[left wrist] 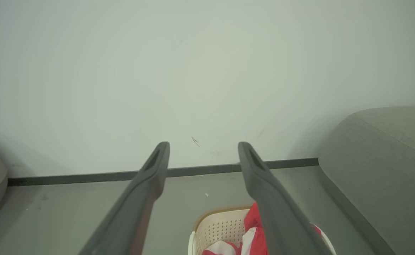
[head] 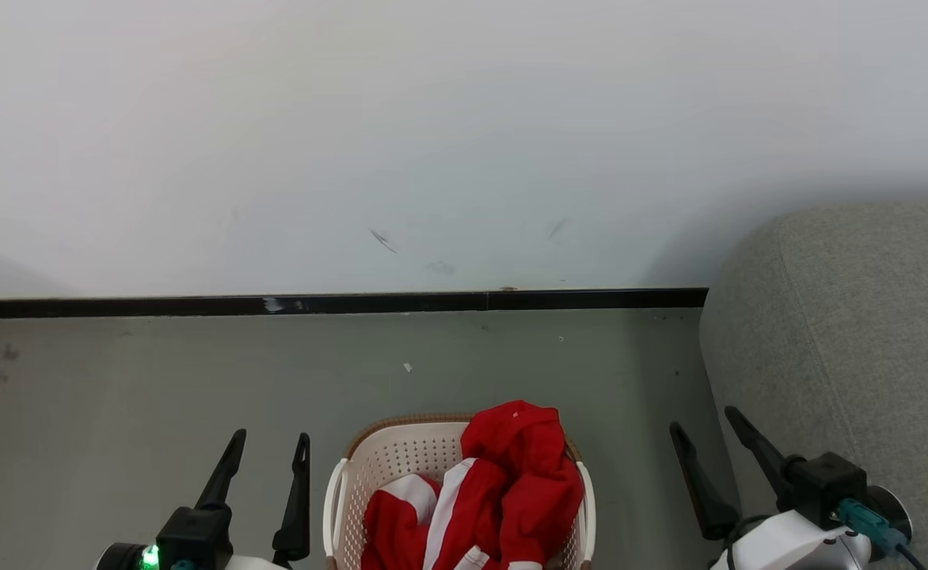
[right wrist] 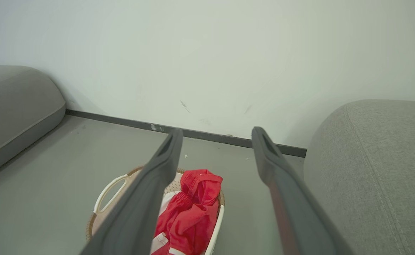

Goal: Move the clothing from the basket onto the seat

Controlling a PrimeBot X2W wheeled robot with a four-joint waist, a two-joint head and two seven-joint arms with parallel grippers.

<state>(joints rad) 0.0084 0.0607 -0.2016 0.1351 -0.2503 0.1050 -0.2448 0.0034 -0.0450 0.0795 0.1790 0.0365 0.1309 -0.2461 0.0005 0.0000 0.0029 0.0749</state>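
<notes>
1. Open floor point(head: 195, 380) lies left of the basket point(head: 389, 455) and beyond it as far as the wall point(head: 432, 119). A narrower strip of floor separates the basket from the seat point(head: 852, 332) on the right, whose rounded edge stands apart from the basket.
2. The floor is smooth and grey-green with a few pale specks. The wall is white with faint scuffs, and a dark skirting strip point(head: 353, 303) runs along its foot. In the wrist views another grey cushion point(right wrist: 12, 106) sits on the far left side of the room.
3. The basket stands on the floor, near and central, between the two hands. The clothing point(head: 511, 475) is heaped inside it toward the right side. A red fold rises above the far rim, and white panels show at the near left. The perforated wall at the far left is bare.
4. The left hand point(head: 271, 435) is released, fingers apart and empty, just left of the basket. The right hand point(head: 701, 419) is also released and empty, between the basket and the seat.
</notes>
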